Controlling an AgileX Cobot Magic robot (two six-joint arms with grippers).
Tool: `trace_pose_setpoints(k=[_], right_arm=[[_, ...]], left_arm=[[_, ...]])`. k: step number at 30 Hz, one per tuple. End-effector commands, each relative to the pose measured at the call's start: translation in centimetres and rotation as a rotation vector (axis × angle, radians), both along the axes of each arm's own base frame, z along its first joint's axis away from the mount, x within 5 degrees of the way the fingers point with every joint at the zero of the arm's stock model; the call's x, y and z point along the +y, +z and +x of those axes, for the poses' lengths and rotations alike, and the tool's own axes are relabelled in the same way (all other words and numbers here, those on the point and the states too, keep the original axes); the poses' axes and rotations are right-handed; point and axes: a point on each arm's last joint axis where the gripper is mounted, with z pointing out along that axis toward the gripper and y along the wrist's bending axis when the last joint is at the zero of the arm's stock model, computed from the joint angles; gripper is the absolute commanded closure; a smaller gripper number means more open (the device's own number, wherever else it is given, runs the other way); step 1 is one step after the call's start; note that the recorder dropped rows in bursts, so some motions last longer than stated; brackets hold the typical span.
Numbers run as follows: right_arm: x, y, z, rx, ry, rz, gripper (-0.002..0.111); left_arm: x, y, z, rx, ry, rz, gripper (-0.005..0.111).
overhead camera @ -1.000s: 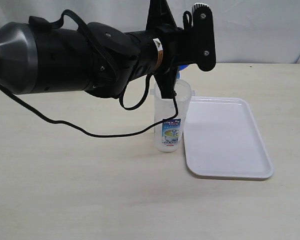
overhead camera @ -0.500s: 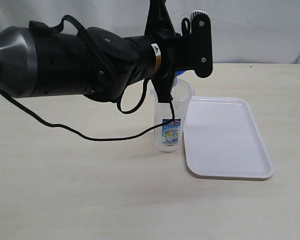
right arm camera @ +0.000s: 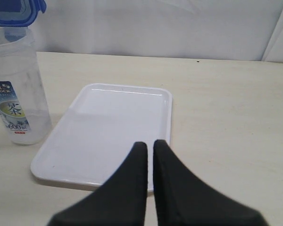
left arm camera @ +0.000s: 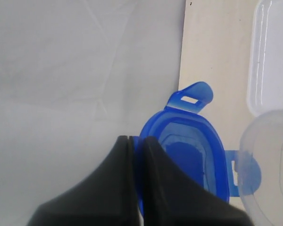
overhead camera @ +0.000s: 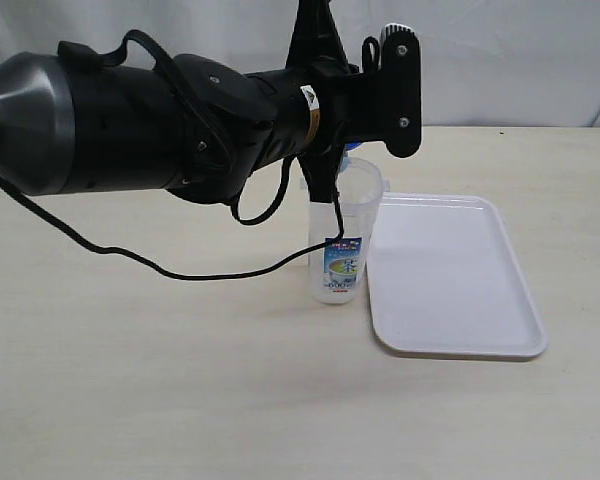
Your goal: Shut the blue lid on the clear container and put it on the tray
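Note:
The blue lid (left arm camera: 188,150) is pinched by its edge in my left gripper (left arm camera: 136,139), which is shut on it. The lid hangs at the mouth of the clear container (overhead camera: 345,240), and one flap overlaps the container rim (left arm camera: 269,150). In the right wrist view the lid (right arm camera: 12,12) sits just over the container's (right arm camera: 16,94) top. The container stands upright on the table, touching the white tray's (overhead camera: 450,275) left edge. My right gripper (right arm camera: 150,142) is held back short of the tray, shut on nothing. It does not show in the exterior view.
My left arm (overhead camera: 130,125) with its looping black cable (overhead camera: 180,272) fills the upper left of the exterior view and hides the lid almost fully there. A white curtain hangs behind the beige table (overhead camera: 180,400).
My left arm has shifted slightly down and left, bringing the blue lid closer over the container's mouth. The container and the tray have stayed put.

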Motion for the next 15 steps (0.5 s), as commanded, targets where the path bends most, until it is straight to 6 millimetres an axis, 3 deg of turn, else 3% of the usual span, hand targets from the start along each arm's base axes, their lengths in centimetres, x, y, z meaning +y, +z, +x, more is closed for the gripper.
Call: trace_pose_setpoints(k=[1, 15], right_arm=[[-0.1, 0.0, 0.0, -0.006, -0.005, -0.007, 0.104], [-0.1, 0.0, 0.0, -0.006, -0.005, -0.007, 0.104]], left_arm=[[-0.1, 0.2, -0.4, -0.004, -0.007, -0.003, 0.107], [-0.6, 1.3, -0.2, -0.004, -0.018, -0.056, 0.107]])
